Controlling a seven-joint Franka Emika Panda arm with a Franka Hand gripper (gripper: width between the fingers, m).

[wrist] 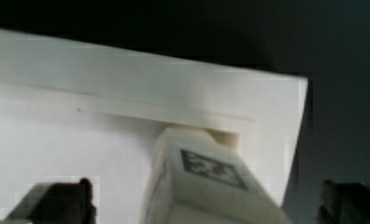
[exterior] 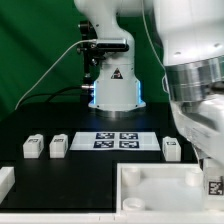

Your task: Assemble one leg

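In the wrist view a white leg (wrist: 203, 175) with a black-and-white tag on its face stands at the edge of the large white panel (wrist: 75, 110). My gripper (wrist: 200, 208) is open. Its two dark fingers (wrist: 61, 203) flank the leg, with a gap showing on each side. In the exterior view the same leg (exterior: 214, 185) shows at the panel's (exterior: 160, 188) right edge, under my arm. My fingers are hidden there by the wrist. Three more legs stand on the black table: two on the exterior view's left (exterior: 33, 147), (exterior: 58, 146) and one right of centre (exterior: 171, 148).
The marker board (exterior: 118, 140) lies flat in front of the robot base (exterior: 112, 92). A white block (exterior: 5, 181) sits at the exterior view's lower left edge. My arm fills the exterior view's right side.
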